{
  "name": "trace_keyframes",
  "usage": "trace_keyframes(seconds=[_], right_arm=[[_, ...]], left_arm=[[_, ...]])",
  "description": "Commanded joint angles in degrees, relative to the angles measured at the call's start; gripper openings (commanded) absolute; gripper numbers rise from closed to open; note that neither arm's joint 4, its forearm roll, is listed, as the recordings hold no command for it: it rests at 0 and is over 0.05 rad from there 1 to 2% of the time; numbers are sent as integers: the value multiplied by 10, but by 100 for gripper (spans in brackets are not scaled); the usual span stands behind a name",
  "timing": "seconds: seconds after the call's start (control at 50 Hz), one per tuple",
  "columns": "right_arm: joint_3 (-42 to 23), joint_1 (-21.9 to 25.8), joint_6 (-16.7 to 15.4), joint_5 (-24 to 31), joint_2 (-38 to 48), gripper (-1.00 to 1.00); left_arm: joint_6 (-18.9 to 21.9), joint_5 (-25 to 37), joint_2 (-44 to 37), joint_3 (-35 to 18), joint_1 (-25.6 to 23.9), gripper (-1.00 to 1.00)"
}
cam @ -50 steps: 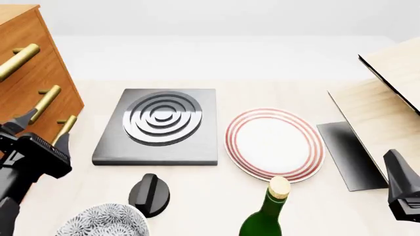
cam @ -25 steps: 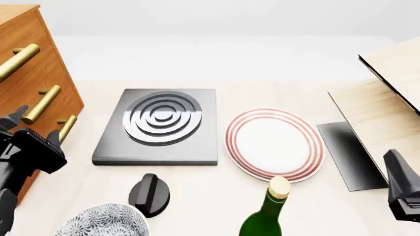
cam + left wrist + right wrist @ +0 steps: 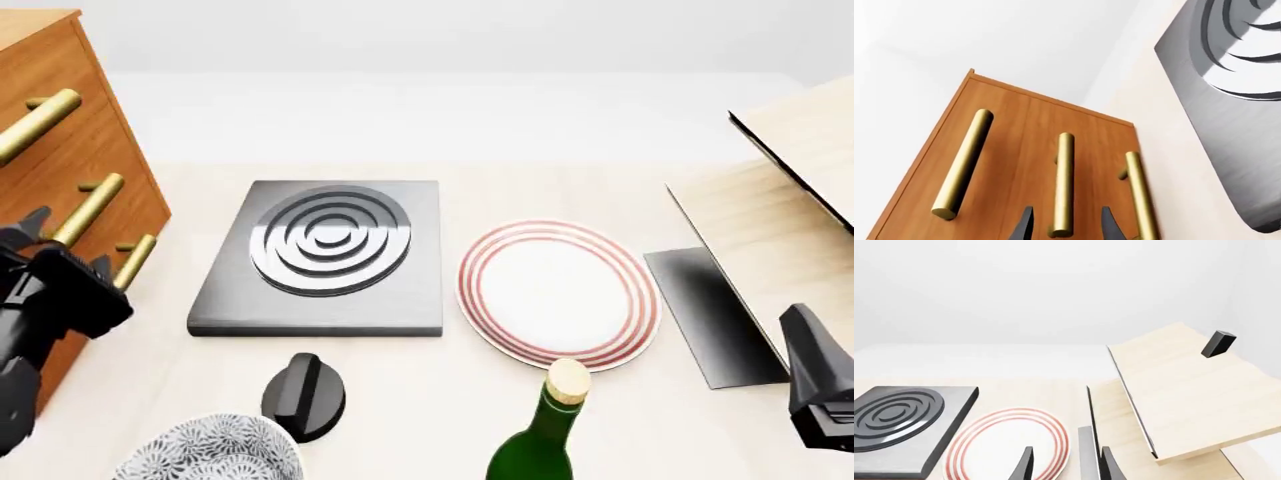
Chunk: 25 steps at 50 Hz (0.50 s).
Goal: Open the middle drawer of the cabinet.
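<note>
The orange-brown cabinet (image 3: 54, 60) stands at the table's left edge with three brass bar handles. The middle drawer's handle (image 3: 91, 205) lies between the top handle (image 3: 38, 122) and the bottom handle (image 3: 135, 258). The drawer looks shut. My left gripper (image 3: 64, 243) is open, with its fingers on either side of the middle handle's near end. In the left wrist view the middle handle (image 3: 1063, 185) runs between the two fingertips of the left gripper (image 3: 1066, 227). My right gripper (image 3: 1067, 467) is open and empty at the front right (image 3: 811, 375).
A dark hob plate (image 3: 320, 255) and a red-ringed plate (image 3: 558, 290) lie mid-table. A green bottle (image 3: 541, 435), a black knob (image 3: 304, 395) and a patterned bowl (image 3: 207, 450) sit at the front. Pale slanted boards (image 3: 787, 200) and a dark sheet (image 3: 707, 310) are at the right.
My left gripper has moved left and up toward the cabinet, so its fingers now straddle the middle handle's end. The right arm has not moved.
</note>
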<state>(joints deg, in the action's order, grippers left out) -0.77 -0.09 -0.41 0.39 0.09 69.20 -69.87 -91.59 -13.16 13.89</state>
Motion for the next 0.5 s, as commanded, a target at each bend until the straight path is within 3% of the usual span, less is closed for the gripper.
trace_keyframes(seconds=[0.02, 0.08, 0.48, 0.5], right_arm=[[0, 0, 0, 0, 0, 100], [0, 0, -1, -1, 0, 100], [0, 0, -2, -4, 0, 100], [0, 0, 0, 0, 0, 100]], left_arm=[[9, 0, -54, -45, 28, 100], [14, 1, -92, -79, 52, 100], [4, 1, -85, -78, 62, 100], [6, 0, -80, -78, 63, -100]])
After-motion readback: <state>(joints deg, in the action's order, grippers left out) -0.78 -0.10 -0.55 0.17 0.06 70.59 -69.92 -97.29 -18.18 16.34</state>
